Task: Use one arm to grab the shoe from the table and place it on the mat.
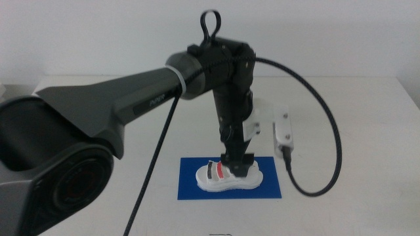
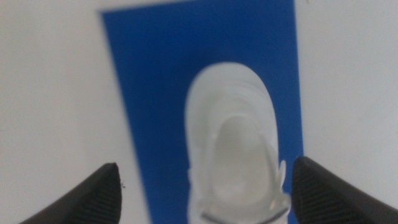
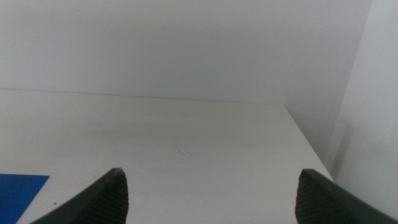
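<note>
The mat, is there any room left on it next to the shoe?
The mat has bare blue strips at both ends of the shoe. The middle is crowded: the left claw hangs open over the shoe. The table around is roomier.

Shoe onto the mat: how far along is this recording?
Mostly done: the shoe rests on the mat. In hand: the left claw sits open, jaws wide either side of it, apparently released. Left: lift that arm clear. The right claw waits open over the table.
</note>
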